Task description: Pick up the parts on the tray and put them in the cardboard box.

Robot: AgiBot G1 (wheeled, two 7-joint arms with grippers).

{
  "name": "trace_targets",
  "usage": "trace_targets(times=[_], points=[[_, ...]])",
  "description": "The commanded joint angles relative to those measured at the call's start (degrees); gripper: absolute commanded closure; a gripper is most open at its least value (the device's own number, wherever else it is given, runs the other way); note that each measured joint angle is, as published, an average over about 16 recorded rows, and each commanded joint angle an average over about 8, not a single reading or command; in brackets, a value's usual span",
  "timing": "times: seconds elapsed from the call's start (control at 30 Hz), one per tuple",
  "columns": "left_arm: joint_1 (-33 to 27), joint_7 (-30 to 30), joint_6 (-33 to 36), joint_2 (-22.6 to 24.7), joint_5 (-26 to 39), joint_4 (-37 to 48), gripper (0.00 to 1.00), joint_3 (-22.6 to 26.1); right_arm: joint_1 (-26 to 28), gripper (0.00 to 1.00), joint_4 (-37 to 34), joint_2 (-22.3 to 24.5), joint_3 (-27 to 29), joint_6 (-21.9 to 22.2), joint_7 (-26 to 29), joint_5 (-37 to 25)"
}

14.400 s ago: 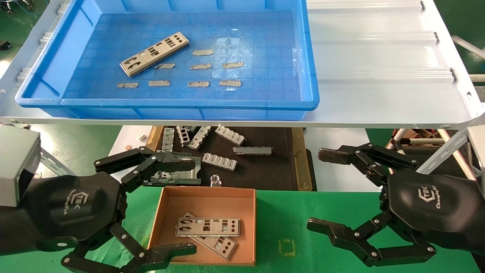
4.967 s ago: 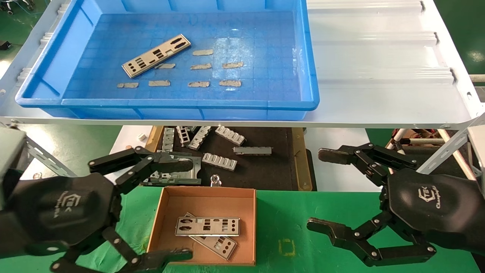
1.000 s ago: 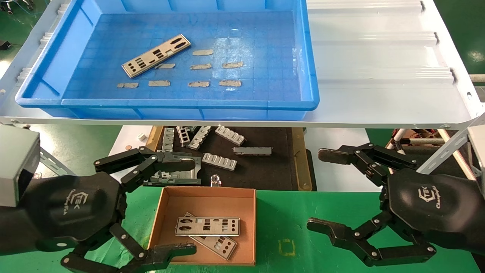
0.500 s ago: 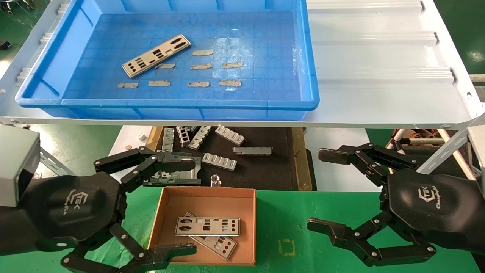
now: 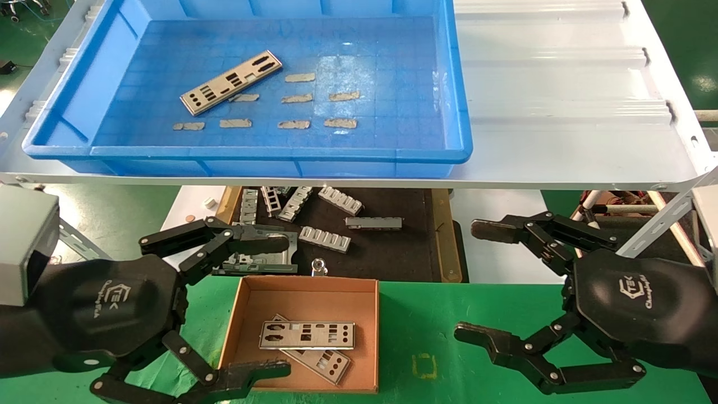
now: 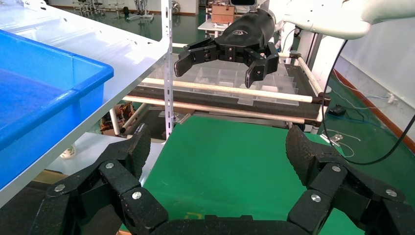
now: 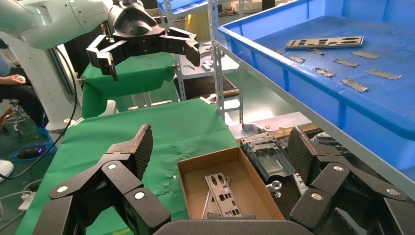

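Observation:
One silver plate [image 5: 230, 82] lies slanted on the floor of the blue tray [image 5: 280, 152] on the upper shelf; it also shows in the right wrist view [image 7: 324, 42]. Two silver plates [image 5: 307, 335] lie crossed in the cardboard box [image 5: 370, 336] on the green table, also seen in the right wrist view [image 7: 222, 193]. My left gripper [image 5: 280, 306] is open and empty, low at the box's left side. My right gripper [image 5: 477, 283] is open and empty, low to the right of the box.
Several torn grey tape strips [image 5: 296, 98] lie on the tray floor. Below the shelf a black mat [image 5: 387, 252] holds several grey slotted brackets [image 5: 325, 238] and a metal frame [image 5: 263, 258]. A white corrugated shelf surface [image 5: 561, 95] extends right of the tray.
None in the last second. Earlier, the plate in the tray was flipped or shifted slightly, and my left gripper dipped and came back.

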Motion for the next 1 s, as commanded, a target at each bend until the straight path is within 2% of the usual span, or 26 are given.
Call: trace_targets(times=[0.03,1.0], points=[[0.0,0.0,0.0,0.0,0.0,0.0,0.0,0.0,0.0,0.0,0.0,0.0,0.0,0.0,0.0,0.0],[0.0,0.0,0.0,0.0,0.0,0.0,0.0,0.0,0.0,0.0,0.0,0.0,0.0,0.0,0.0,0.0]])
